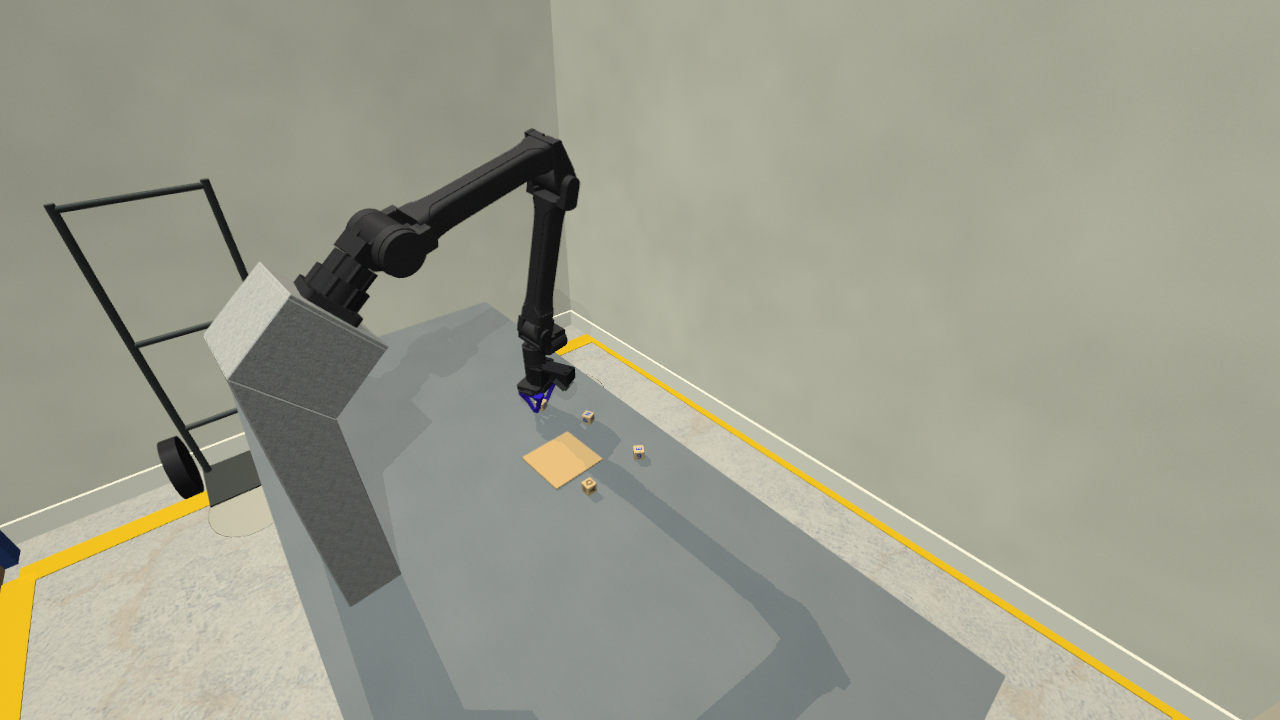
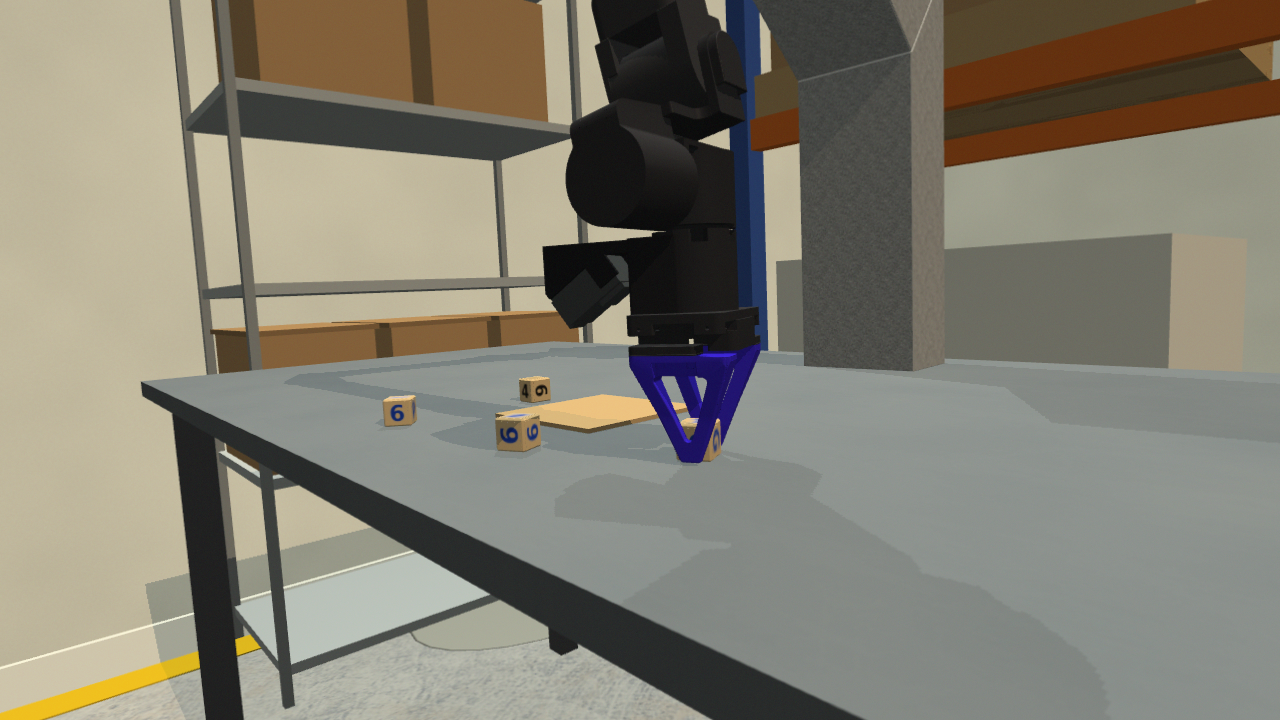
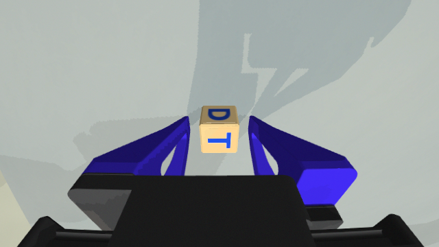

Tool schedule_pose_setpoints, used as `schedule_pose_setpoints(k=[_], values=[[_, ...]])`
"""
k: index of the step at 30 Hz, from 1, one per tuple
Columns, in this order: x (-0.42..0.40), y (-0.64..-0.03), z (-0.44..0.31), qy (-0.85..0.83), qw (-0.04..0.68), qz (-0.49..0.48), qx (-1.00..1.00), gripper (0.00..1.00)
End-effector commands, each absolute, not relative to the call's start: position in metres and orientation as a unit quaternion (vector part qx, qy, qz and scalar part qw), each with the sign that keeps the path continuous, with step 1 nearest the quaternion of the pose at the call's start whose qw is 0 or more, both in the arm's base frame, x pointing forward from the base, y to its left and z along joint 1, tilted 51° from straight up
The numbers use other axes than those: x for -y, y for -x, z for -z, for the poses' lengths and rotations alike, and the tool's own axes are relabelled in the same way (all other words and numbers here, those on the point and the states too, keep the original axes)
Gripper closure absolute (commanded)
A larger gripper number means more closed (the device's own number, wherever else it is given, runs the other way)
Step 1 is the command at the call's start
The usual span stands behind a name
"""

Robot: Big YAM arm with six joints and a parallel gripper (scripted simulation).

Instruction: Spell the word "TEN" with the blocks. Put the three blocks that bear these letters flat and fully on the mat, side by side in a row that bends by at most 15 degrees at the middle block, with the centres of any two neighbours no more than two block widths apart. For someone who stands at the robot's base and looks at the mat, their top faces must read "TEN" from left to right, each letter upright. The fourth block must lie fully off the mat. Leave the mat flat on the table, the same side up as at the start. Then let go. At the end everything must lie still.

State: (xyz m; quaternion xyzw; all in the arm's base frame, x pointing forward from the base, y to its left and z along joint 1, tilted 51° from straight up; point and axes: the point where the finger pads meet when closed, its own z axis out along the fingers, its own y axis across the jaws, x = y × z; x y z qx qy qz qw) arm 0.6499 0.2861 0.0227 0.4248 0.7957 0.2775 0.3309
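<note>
The T block (image 3: 219, 138) (image 2: 714, 440) stands on the table between the parted blue fingers of my gripper (image 3: 219, 123) (image 2: 702, 452) (image 1: 537, 407), with a gap on each side. My gripper is open and low at the table. In the wrist view the T is turned sideways and a D shows on a side face. The tan mat (image 1: 554, 461) (image 2: 595, 413) lies flat. One block (image 1: 588, 416) (image 2: 518, 433) is off the mat's far-side corner, another (image 1: 638, 451) (image 2: 399, 411) lies farther out, and a third (image 1: 588, 485) (image 2: 535, 389) is close beside the mat. Their top letters are too small to read surely.
The grey table (image 1: 501, 573) (image 2: 939, 501) carries everything. Its long edge runs beyond the two outer blocks. The arm's grey pedestal (image 1: 313, 447) (image 2: 868, 223) stands on the opposite side of the mat from that edge.
</note>
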Motion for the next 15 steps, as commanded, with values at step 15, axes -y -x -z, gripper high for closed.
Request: schedule_pose_setpoints(k=[15], values=[[-0.2767, -0.6564, -0.0216, -0.426, 0.336, -0.276, -0.793, 0.29]])
